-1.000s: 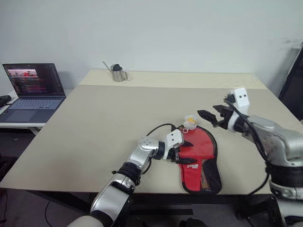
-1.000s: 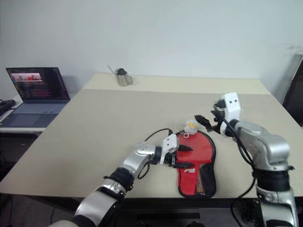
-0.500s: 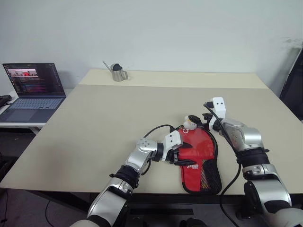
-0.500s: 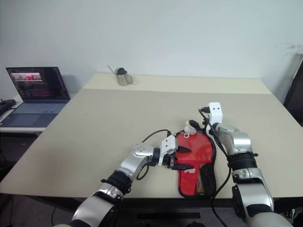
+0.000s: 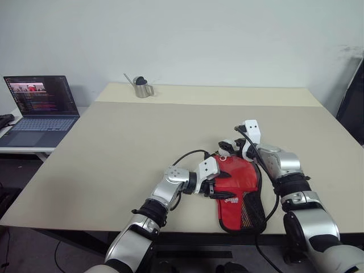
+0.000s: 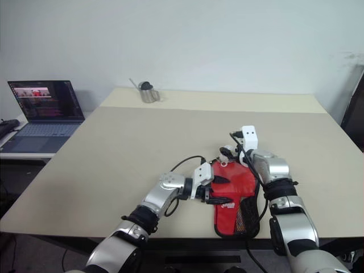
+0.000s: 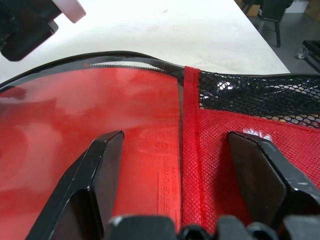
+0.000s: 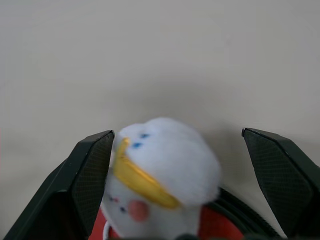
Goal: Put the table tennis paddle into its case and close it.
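The red case [image 5: 240, 187] is lying flat at lower centre-right of the table [image 5: 114, 148]. The left gripper [image 5: 219, 185] is resting partly open on its red face, gripping nothing. The right gripper [image 8: 185, 170] is gaping fully around a white plush charm [image 8: 162, 167] at the case's upper end, not clamping it.

You are looking at what seems to be an office or a lab room used for testing; a wide beige table [image 5: 142, 142] stands against a plain pale wall [image 5: 199, 40]; beside it, on a lower side desk [image 5: 17, 151], an open laptop [image 5: 40, 111] shows a lit screen with windows on it; a small metal watering can [image 5: 142, 87] sits at the table's far edge; a dark chair back [image 5: 352, 102] shows at the right edge.
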You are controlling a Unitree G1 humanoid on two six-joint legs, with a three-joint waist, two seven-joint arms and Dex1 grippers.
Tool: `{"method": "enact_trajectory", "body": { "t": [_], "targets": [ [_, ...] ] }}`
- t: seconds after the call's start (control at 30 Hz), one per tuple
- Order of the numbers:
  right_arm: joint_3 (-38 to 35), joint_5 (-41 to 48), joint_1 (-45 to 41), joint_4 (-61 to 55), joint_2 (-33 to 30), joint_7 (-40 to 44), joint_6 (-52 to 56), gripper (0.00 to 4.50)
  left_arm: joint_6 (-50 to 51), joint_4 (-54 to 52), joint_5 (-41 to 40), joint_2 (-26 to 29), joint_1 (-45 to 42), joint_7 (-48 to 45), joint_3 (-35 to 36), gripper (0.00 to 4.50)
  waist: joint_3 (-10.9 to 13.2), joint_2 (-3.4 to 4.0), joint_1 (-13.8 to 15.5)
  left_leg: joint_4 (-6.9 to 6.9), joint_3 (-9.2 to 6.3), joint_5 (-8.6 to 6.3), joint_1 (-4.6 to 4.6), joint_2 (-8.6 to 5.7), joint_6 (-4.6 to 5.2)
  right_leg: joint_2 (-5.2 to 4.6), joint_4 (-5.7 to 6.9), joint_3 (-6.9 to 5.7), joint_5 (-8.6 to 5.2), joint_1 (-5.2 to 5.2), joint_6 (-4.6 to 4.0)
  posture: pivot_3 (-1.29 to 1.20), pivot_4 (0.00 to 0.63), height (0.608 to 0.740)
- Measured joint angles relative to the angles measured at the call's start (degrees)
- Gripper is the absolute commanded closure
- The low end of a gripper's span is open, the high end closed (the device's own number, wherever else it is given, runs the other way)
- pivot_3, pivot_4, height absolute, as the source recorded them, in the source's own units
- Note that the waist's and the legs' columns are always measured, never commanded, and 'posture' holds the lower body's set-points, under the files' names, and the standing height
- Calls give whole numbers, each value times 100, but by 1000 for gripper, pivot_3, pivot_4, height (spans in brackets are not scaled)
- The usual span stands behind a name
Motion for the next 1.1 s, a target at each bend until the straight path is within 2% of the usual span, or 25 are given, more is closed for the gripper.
{"method": "enact_trajectory", "body": {
  "t": [0.1,0.37,0.47,0.53,0.67,0.9,1.1],
  "targets": [
    [0,-50,0,-23,1,40,2,625,-1,14,1,-5,-13,9,0,901,0,0,0,0,0,0,0,0,0,0,0,1,0,0,0,0,150,740],
    [69,-122,14,-255,0,130,16,3409,-262,485,20,-172,-411,354,21,901,1,1,3,1,0,0,-1,-1,0,0,0,-1,0,0,0,0,150,740],
    [79,-141,72,-392,-1,136,45,4181,-411,729,22,-218,-692,531,46,901,1,1,0,-1,0,0,-1,-1,0,0,-1,-1,0,0,1,0,150,740],
    [82,-148,87,-407,-1,131,60,4363,-525,912,34,-245,-789,618,48,901,1,1,-1,-3,1,0,-1,-1,0,0,-1,0,0,-2,1,0,150,740],
    [91,-178,136,-449,-1,106,61,4365,-755,1363,152,-242,-849,737,38,901,2,1,-1,-9,1,0,-1,0,0,1,0,-1,0,-7,1,0,150,740],
    [120,-352,144,-446,-14,-14,-48,4365,-973,1498,229,-255,-854,710,36,901,2,2,-2,-8,2,0,-1,0,0,1,0,0,-1,-7,0,0,150,740],
    [57,-583,139,54,-185,-328,-667,4366,-1108,1695,241,-279,-869,704,47,901,2,2,11,-7,2,0,0,-1,0,0,-2,0,-1,-3,0,0,150,740]
  ]
}}
